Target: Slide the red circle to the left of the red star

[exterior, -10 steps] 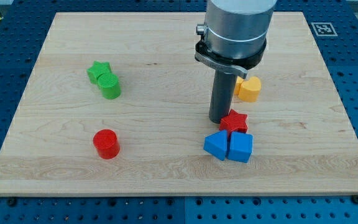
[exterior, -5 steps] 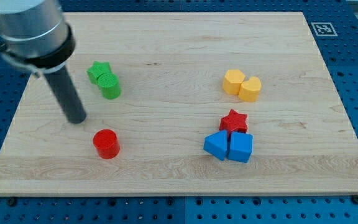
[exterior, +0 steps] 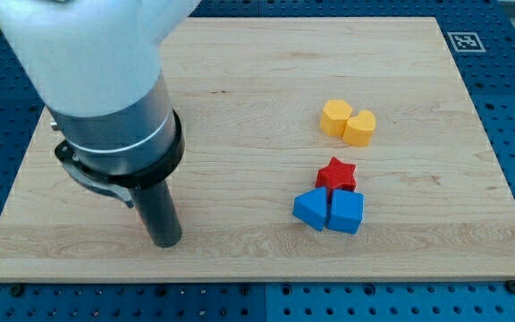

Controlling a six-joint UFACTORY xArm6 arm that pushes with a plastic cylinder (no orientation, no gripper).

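The red star [exterior: 336,173] sits right of the board's middle, touching the two blue blocks below it. The red circle does not show anywhere; the arm and its rod cover the spot at the lower left where it stood. My tip [exterior: 166,242] rests on the wooden board [exterior: 257,72] near the bottom left, far to the left of the red star. The arm's wide grey and white body [exterior: 105,80] fills the view's upper left.
Two blue blocks [exterior: 310,209] [exterior: 346,213] lie side by side just below the red star. Two yellow blocks [exterior: 335,117] [exterior: 359,128] touch each other above the star. The green blocks are hidden behind the arm. A fiducial tag [exterior: 464,41] marks the top right corner.
The arm has swept from beside the red star to the far left, then down and right. It now covers the red circle and both green blocks. The other blocks have not moved.
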